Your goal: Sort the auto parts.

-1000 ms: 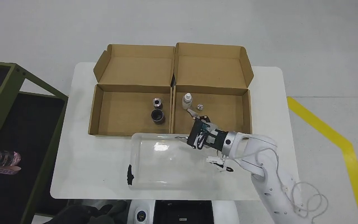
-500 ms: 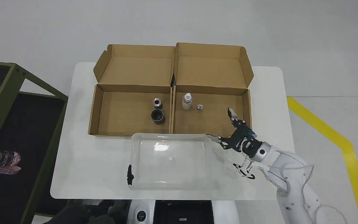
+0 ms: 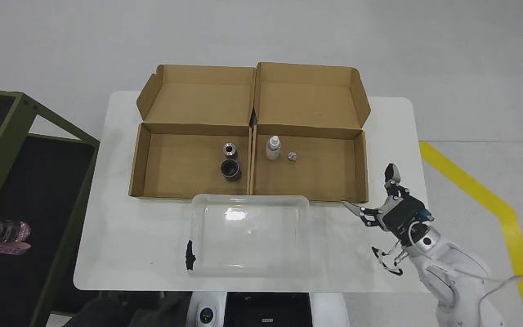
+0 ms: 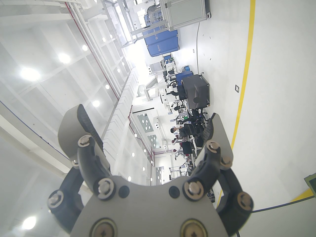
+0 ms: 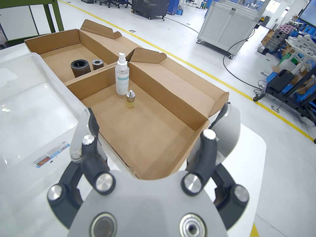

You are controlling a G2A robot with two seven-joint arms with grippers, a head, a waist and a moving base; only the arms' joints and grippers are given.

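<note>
Two open cardboard boxes stand side by side. The left box point(image 3: 155, 167) holds a large dark cylinder point(image 3: 231, 169) and a smaller one point(image 3: 228, 149). The right box point(image 3: 335, 167) holds a white spray bottle point(image 3: 274, 147) and a small metal fitting point(image 3: 292, 154). In the right wrist view the spray bottle point(image 5: 122, 75) and fitting point(image 5: 130, 98) stand upright beyond my right gripper point(image 5: 156, 114). That right gripper point(image 3: 369, 190) is open and empty, off the right box's front right corner. My left gripper point(image 4: 148, 119) is open and empty, pointing away from the table.
A clear plastic bin point(image 3: 249, 237) lies in front of the boxes, with a small black object point(image 3: 189, 255) at its left edge. A green cart point(image 3: 33, 163) stands left of the table. The table's right edge point(image 3: 421, 204) is close to the right gripper.
The right arm has drawn back from the right box's front edge, moving right and toward the table's front right corner. Its gripper stays open.
</note>
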